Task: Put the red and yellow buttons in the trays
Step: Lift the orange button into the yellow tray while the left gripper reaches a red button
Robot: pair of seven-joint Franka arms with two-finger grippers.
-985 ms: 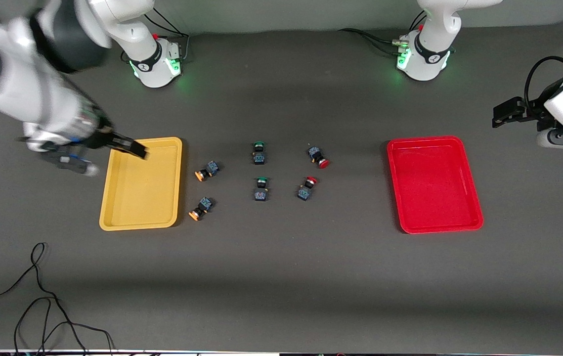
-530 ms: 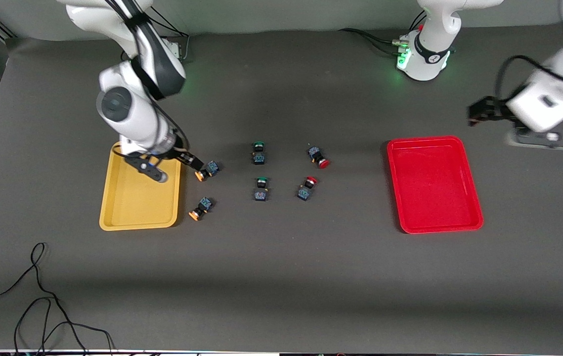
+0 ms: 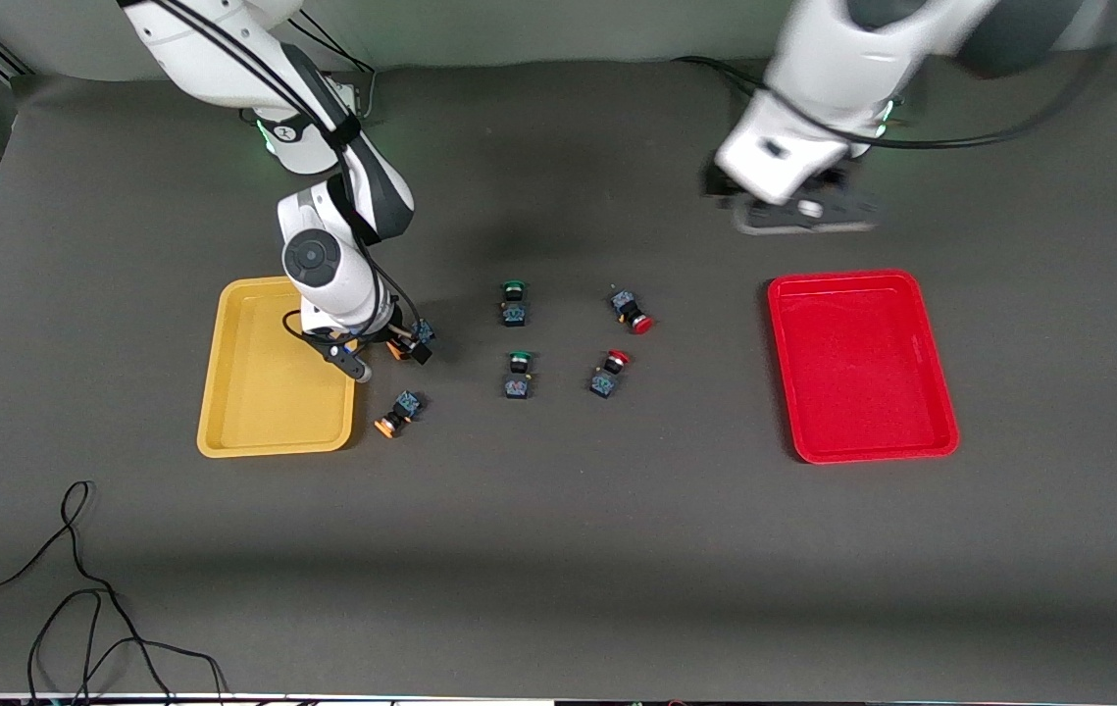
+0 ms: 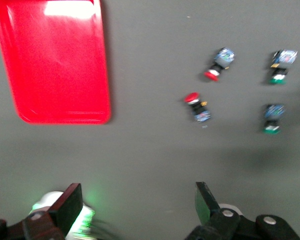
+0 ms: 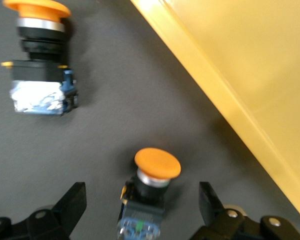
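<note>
Surface (image 3: 558,549): dark grey cloth, with everything on it.
Red tray (image 3: 860,365): flat at my left arm's end, nothing in it; my left wrist view shows it too (image 4: 52,60).
Yellow tray (image 3: 269,392): flat at my right arm's end, bare inside; its rim cuts across my right wrist view (image 5: 225,100).
My left pincer (image 4: 137,207): up in the air over bare cloth between the left arm's base and the red tray, fingers spread wide, gripping nothing.
My right pincer (image 5: 142,202): low beside the yellow tray, fingers spread, one on each side of a yellow button and touching nothing.
Yellow button between my fingers (image 5: 150,190): on the cloth just beside the tray's rim, orange cap toward the tray.
Second yellow button (image 3: 397,413): nearer the front camera, lying on its side beside the same tray.
Two red buttons (image 3: 632,311) (image 3: 609,373): mid-surface, between the green ones and the red tray.
Two green buttons (image 3: 514,302) (image 3: 518,375): mid-surface, one nearer the front camera than the other.
</note>
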